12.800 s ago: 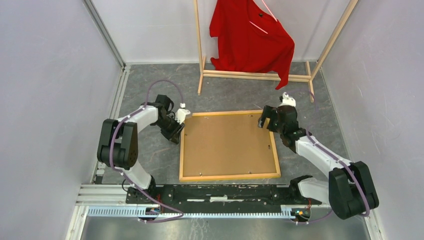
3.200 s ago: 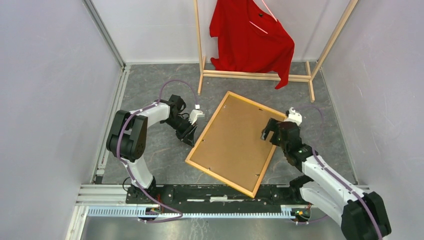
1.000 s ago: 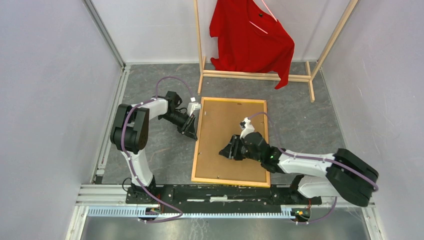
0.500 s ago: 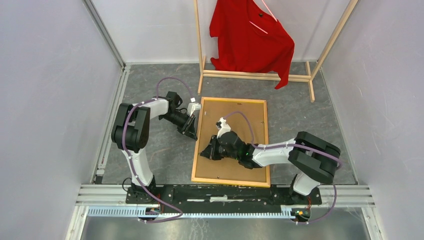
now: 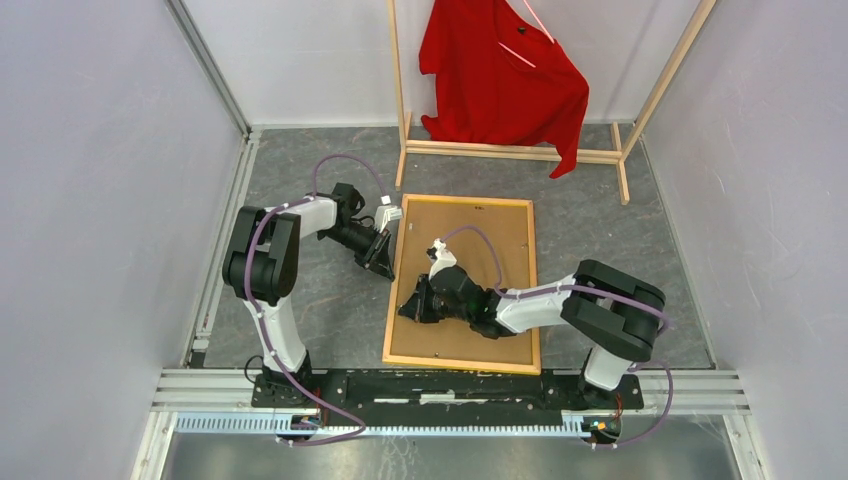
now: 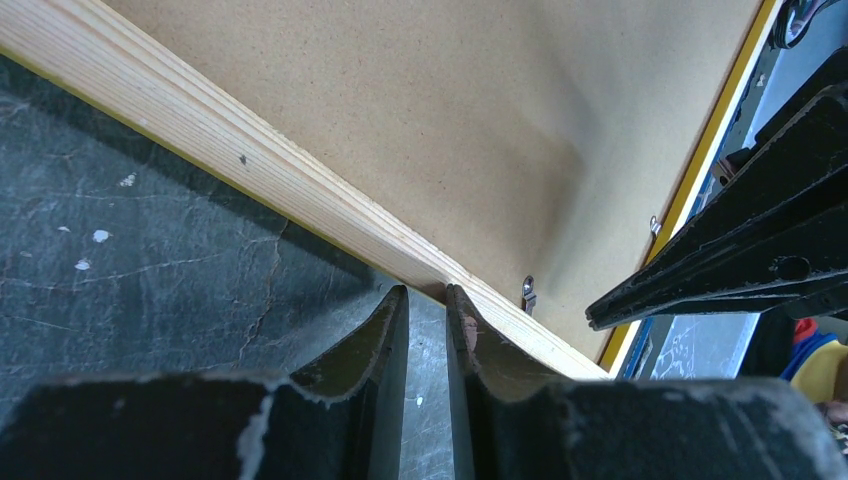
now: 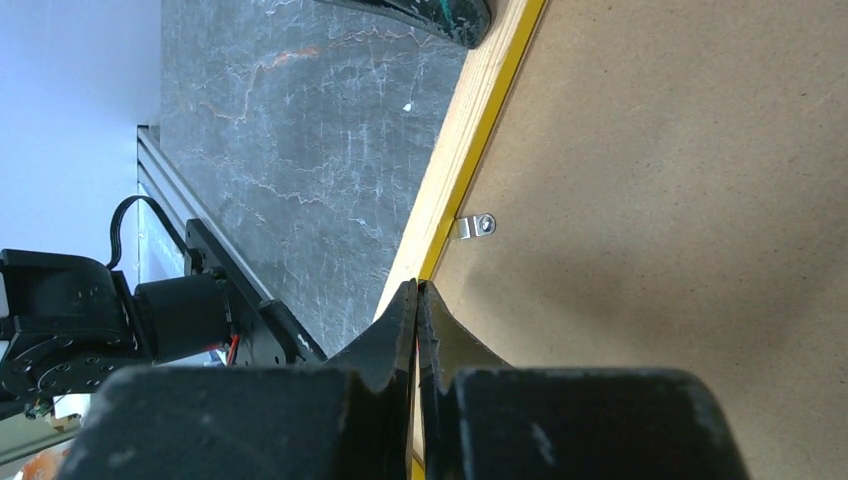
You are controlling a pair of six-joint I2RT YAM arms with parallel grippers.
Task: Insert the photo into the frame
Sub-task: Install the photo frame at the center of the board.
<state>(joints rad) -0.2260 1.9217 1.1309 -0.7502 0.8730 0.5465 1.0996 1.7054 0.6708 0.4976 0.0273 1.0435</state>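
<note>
standing by the table [image 5: 330, 310], noting: the frame [image 5: 533, 250] lies back-up, pale wood rail uppermost, its yellow face showing only as a thin line at the edge. a brown backing board [image 5: 505, 225] sits inside it, with a small metal clip [image 7: 473, 227] at the left rail. the photo is nowhere in view, and whether it lies under the board cannot be told. left gripper [image 6: 427, 292] is low at the frame's left rail, fingers a narrow slit apart, tips at the wood, gripping its edge. right gripper [image 7: 417, 285] reaches across the board to that same rail, fingers pressed together, empty, just beside the clip. judgement: if the print is not under there, everything remains — clips turned, board out, print in, board back.
</note>
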